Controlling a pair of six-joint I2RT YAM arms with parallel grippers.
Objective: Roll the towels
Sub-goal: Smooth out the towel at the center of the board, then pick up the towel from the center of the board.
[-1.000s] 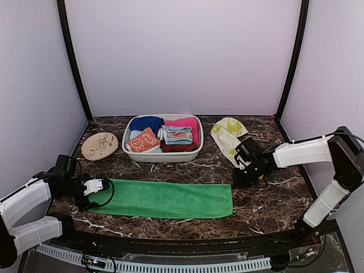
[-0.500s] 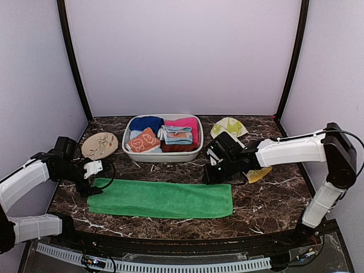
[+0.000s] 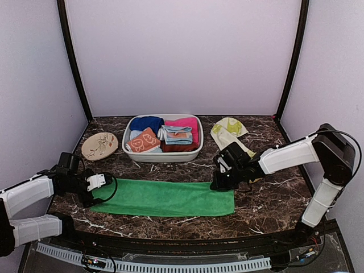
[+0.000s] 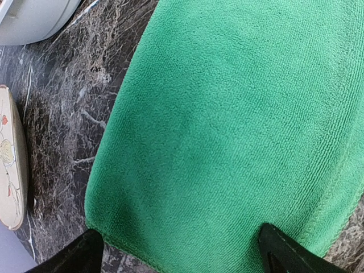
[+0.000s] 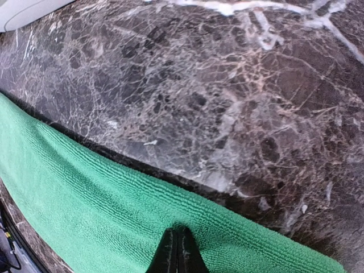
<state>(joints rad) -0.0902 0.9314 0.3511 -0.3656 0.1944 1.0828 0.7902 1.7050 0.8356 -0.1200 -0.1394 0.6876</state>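
The green towel (image 3: 162, 198) lies flat and spread on the dark marble worktop (image 3: 273, 199), its long axis running left to right, parallel to the near edge, with one short end toward each arm. The left claw (image 3: 98, 185) sits at the left short end; in its wrist view the two dark fingertips (image 4: 79, 257) stand wide apart, one just past the edge of that end, the other over the cloth, with nothing between them but the nap of the cloth. The right claw (image 3: 219, 183) is at the towel's far right corner by the back edge, its fingers (image 5: 177, 250) pressed together, tips down on the green cloth (whether any fold is nipped between them cannot be made out). A band of bare marble runs between the towel's back edge and the white basin (image 3: 163, 153) of folded cloths, and a narrower strip separates its front edge from the worktop's rim. The cream towel with yellow-green shapes (image 3: 227, 133) lies at the back right, just beside the basin, long axis slanting toward the front right; its lower end is hidden behind the right arm. A round cream disc (image 3: 99, 145) rests left of the basin, well apart from the green towel; the left wrist view cuts it off.
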